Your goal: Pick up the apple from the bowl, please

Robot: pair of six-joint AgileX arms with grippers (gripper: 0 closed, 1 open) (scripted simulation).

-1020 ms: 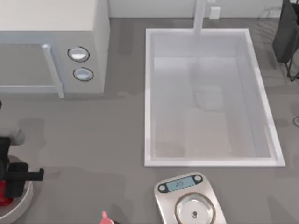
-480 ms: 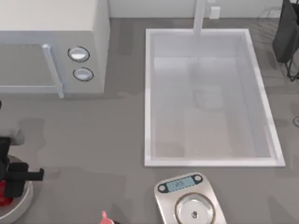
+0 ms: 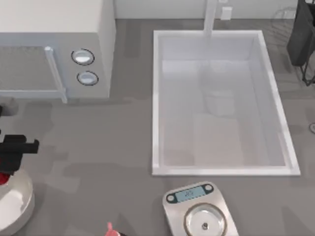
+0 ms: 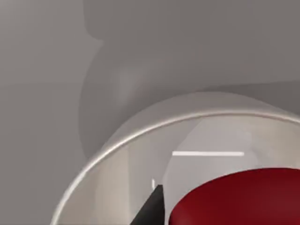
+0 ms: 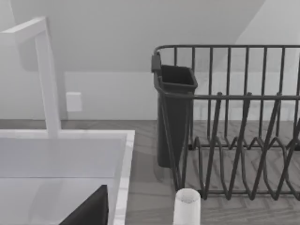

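The red apple (image 4: 239, 199) fills the near edge of the left wrist view, hanging just above the white bowl (image 4: 122, 140). One dark finger (image 4: 152, 208) rests against its side. In the top view my left gripper (image 3: 11, 158) is at the far left, shut on the apple (image 3: 3, 178), which peeks out just above the back rim of the bowl (image 3: 17, 204). My right gripper (image 3: 301, 37) is out of the top view.
A microwave (image 3: 54, 49) stands at the back left. A white sink (image 3: 157, 103) with a faucet (image 3: 210, 17) takes up the middle. A silver scale (image 3: 202, 216) and a tiny pink object (image 3: 109, 227) lie near the front. A dark dish rack (image 5: 234, 131) stands by the right arm.
My left gripper has risen out of the bowl and shifted toward the back, carrying the apple with it. More of the bowl's white inside now shows. The right arm has not moved.
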